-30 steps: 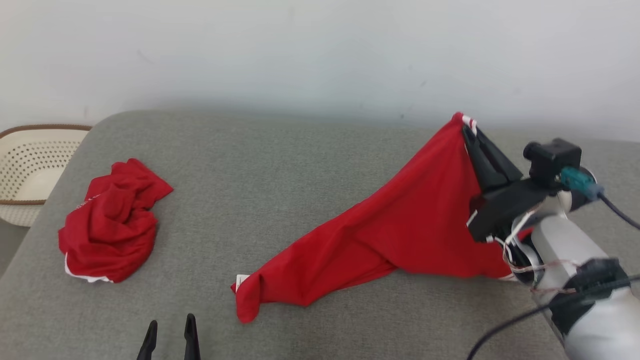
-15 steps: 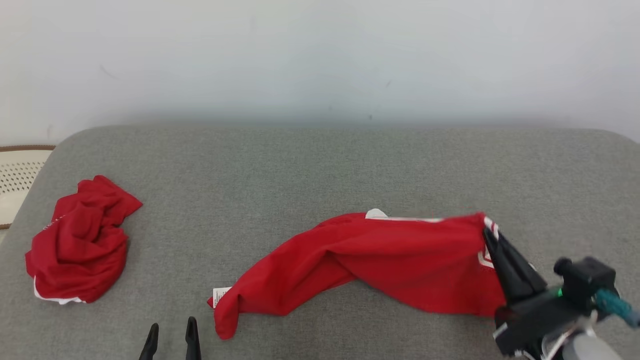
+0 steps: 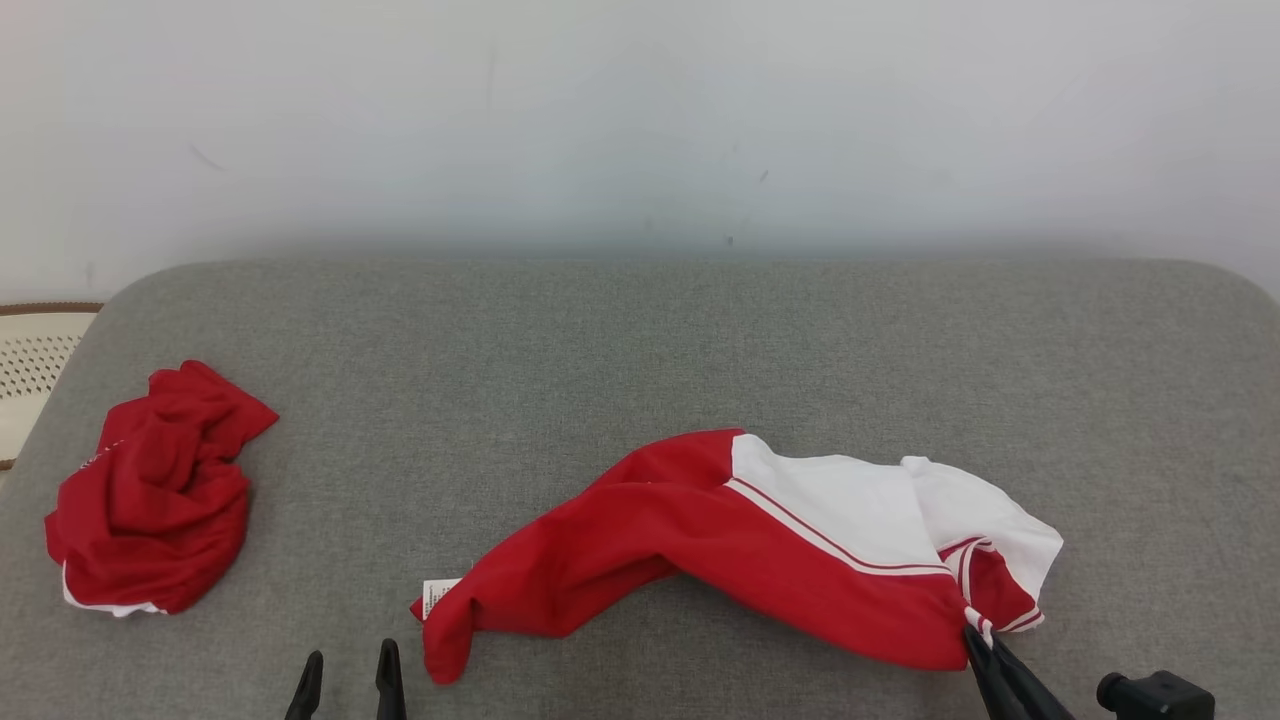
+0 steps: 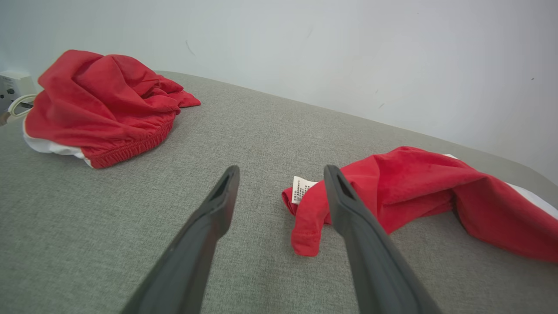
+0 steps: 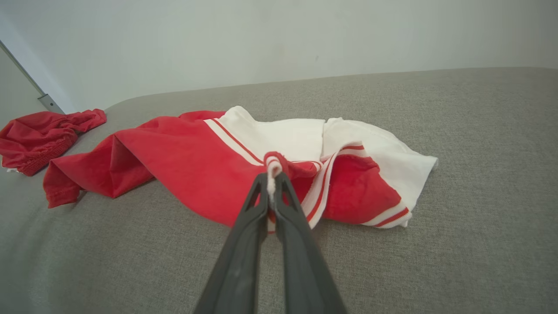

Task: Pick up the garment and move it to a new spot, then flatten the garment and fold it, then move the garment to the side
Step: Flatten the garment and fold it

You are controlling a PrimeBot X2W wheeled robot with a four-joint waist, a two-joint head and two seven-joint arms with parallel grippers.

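Counting two garments on the grey fabric surface [image 3: 640,340]
Right end effector [image 5: 271,179] is clamped on the red-and-white shirt [image 3: 760,540] by its hem; left end effector [image 4: 281,172] gapes empty; crumpled red garment [image 3: 150,500] lies well apart.

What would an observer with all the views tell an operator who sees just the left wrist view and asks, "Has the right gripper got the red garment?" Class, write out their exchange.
Observer: Yes. The right wrist view shows the right gripper shut on a striped edge of the garment.
Operator: Is that end hanging in the air?
Observer: No. Its white, striped end lies on the grey cushion; just the pinched edge rises a little.
Operator: Anything beyond the cushion's left end?
Observer: A pale perforated basket, at the left edge of the head view.
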